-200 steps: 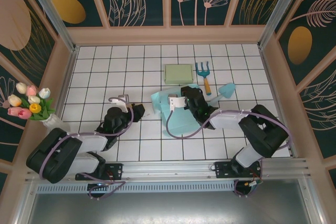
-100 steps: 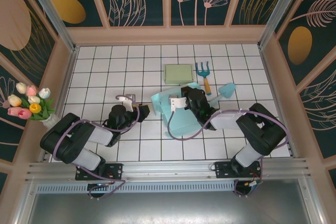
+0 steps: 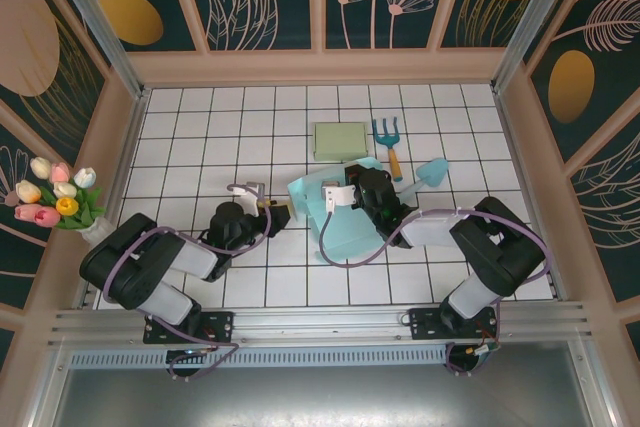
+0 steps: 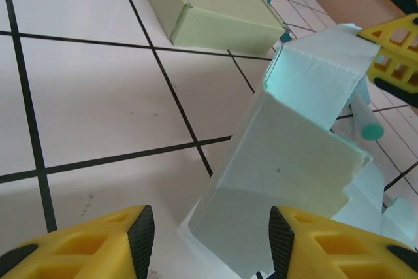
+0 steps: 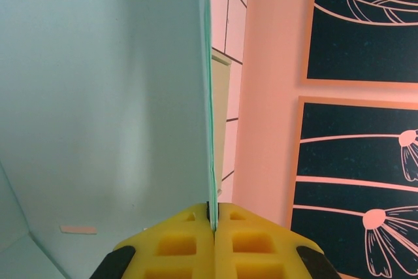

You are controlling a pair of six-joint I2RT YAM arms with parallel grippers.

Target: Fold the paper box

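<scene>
Your right hand (image 5: 212, 217) is clenched on the thin upright wall edge of the pale blue paper box (image 3: 335, 219), which sits in the middle of the desk (image 3: 200, 127). Your left hand (image 4: 212, 233) is released, fingers apart, just left of the box's folded corner. A green box (image 3: 340, 140) lies just beyond its far edge. Bare tiles spread left and near.

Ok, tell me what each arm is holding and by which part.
Right gripper pinches the blue paper box by one panel's thin edge, fingers shut on it. Left gripper is open, holding nothing.
</scene>
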